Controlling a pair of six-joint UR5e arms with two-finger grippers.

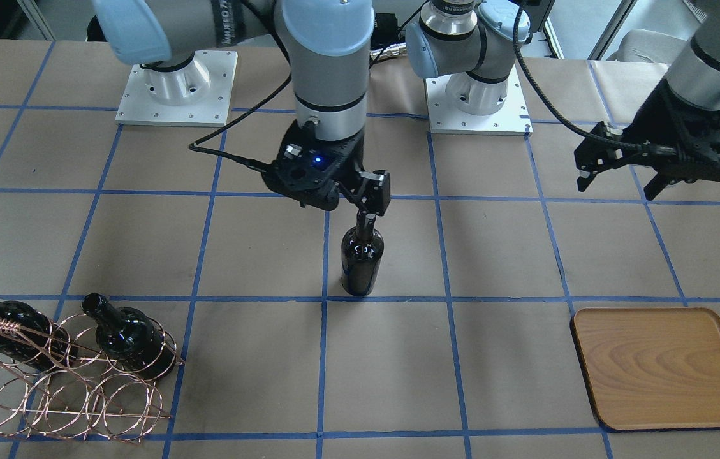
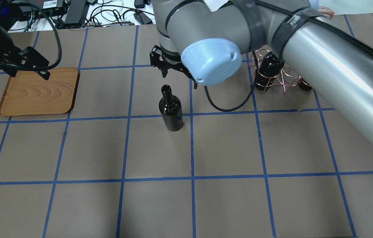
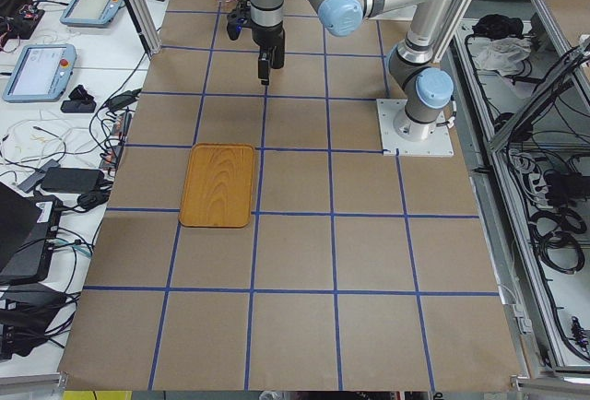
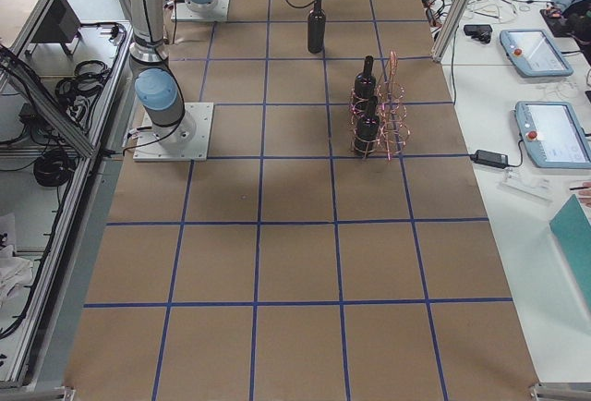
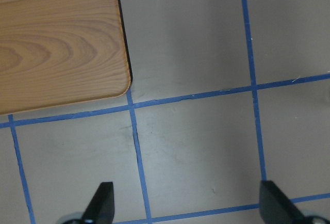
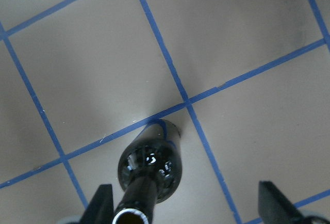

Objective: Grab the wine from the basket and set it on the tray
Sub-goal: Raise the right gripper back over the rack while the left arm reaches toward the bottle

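One dark wine bottle stands upright on the table's middle, also in the overhead view. My right gripper hangs just above its neck, open. In the right wrist view the bottle's mouth sits close to one finger, with the jaws wide apart and not closed on it. My left gripper is open and empty, above the table beside the wooden tray. The left wrist view shows the tray's corner. The copper wire basket holds two more bottles.
The basket also shows at the far right of the overhead view, partly behind my right arm. The tray lies at the far left. Both arm bases stand on white plates at the table's robot side. Blue tape lines grid the brown table.
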